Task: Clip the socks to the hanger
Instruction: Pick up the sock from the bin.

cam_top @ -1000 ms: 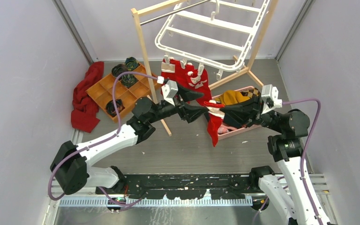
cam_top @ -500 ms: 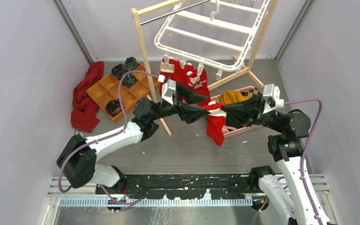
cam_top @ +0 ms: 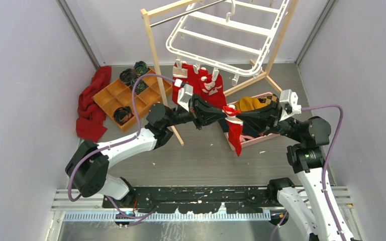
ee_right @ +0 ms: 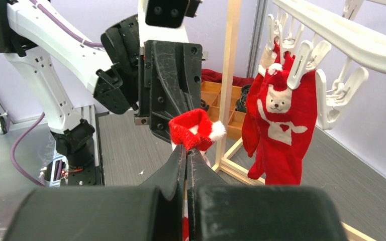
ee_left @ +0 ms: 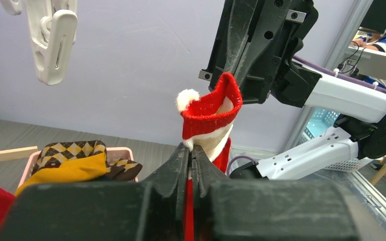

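Note:
A small red sock (cam_top: 235, 133) with a white pompom cuff (ee_left: 211, 108) hangs in mid-air between both arms. My left gripper (cam_top: 223, 111) is shut on one side of the cuff; in the left wrist view the tips (ee_left: 191, 148) pinch its white edge. Facing it, my right gripper (cam_top: 231, 115) is shut on the other side (ee_right: 186, 150). Behind them, the white hanger (cam_top: 221, 35) hangs from the rack. Two red socks (cam_top: 201, 83) with a white bear pattern (ee_right: 284, 125) hang from its clips. A free white clip (ee_left: 55, 42) dangles above the left gripper.
The light wooden rack (cam_top: 156, 55) stands just behind the left forearm. Under the right gripper is a pink basket (cam_top: 261, 139) with mustard and checkered garments. An orange divided tray (cam_top: 130, 95) and a dark red cloth (cam_top: 93, 103) lie at the back left.
My left gripper has moved right to the sock's cuff and closed on it. The sock has shifted slightly right; the right gripper kept its grip.

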Controlling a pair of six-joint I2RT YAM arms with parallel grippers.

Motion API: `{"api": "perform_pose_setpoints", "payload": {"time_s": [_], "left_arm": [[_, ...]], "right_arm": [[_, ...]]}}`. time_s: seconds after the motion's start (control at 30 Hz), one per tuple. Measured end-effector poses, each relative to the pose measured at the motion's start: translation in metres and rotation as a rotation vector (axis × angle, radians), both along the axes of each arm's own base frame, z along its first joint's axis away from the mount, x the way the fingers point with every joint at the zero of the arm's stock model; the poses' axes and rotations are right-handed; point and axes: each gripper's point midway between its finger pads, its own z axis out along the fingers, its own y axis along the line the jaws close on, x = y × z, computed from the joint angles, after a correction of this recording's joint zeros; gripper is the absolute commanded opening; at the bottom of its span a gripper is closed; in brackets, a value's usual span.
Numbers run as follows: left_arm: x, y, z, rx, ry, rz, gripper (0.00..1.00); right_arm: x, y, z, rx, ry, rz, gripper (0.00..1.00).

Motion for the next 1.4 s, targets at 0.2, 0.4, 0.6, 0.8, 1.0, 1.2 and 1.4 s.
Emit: {"api": "perform_pose_setpoints", "payload": {"time_s": [0.2, 0.4, 0.6, 0.8, 1.0, 1.2, 1.4], "left_arm": [[-0.009, 0.01, 0.009, -0.005, -0.044, -0.002, 0.49], [-0.019, 0.013, 0.015, -0.026, -0.058, -0.053, 0.61], [-0.016, 0.005, 0.001, -0.019, -0.019, -0.092, 0.62], [-0.004, -0.004, -0.015, -0.003, 0.036, -0.075, 0.59], [-0.001, -0.004, -0.005, -0.066, 0.047, -0.068, 0.5], [-0.008, -0.002, 0.011, -0.121, 0.047, -0.094, 0.02], [-0.011, -0.001, 0.014, -0.134, 0.057, -0.11, 0.0]], "right_arm": [[0.003, -0.002, -0.004, -0.008, 0.007, -0.017, 0.02], [0.004, -0.002, -0.005, -0.009, 0.013, -0.02, 0.02], [0.004, -0.002, -0.005, -0.005, 0.018, -0.018, 0.02], [0.003, -0.001, -0.002, 0.001, 0.011, -0.016, 0.02], [0.004, -0.002, -0.001, 0.006, 0.012, -0.018, 0.02], [0.006, -0.003, 0.001, 0.017, 0.014, -0.033, 0.02], [0.009, -0.004, 0.003, 0.03, 0.019, -0.048, 0.07]]}}
